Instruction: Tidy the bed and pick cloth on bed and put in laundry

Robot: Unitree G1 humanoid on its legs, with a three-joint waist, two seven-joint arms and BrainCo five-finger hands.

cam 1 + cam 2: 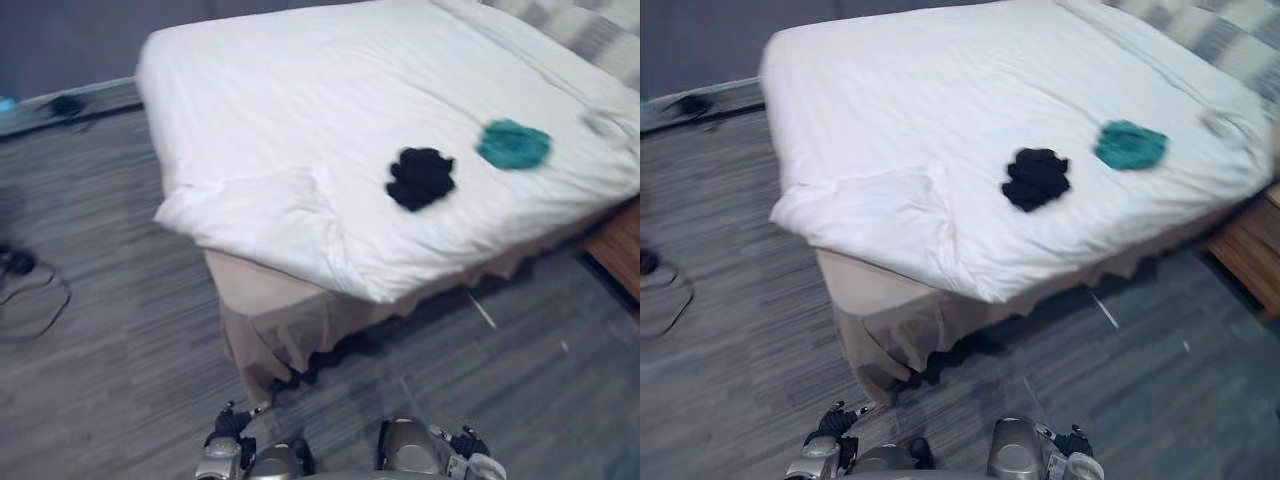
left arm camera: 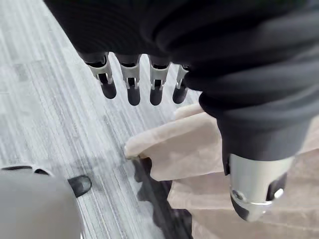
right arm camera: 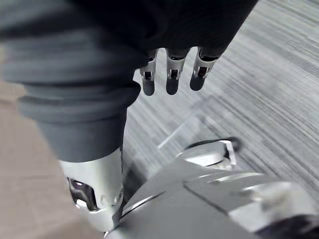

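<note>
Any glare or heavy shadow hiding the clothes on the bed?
Left eye view: the black cloth and teal cloth lie evenly lit on the white duvet, no glare. Left wrist view: dark shadow under the bed skirt.

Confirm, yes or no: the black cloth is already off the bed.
No, the black cloth lies on top of the bed, a little apart from the teal cloth.

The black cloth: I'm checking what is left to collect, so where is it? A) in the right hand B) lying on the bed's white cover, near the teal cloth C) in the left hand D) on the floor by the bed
B: the black cloth lies on the white cover, a gap away from the teal cloth; the left hand and right hand hold nothing.
</note>
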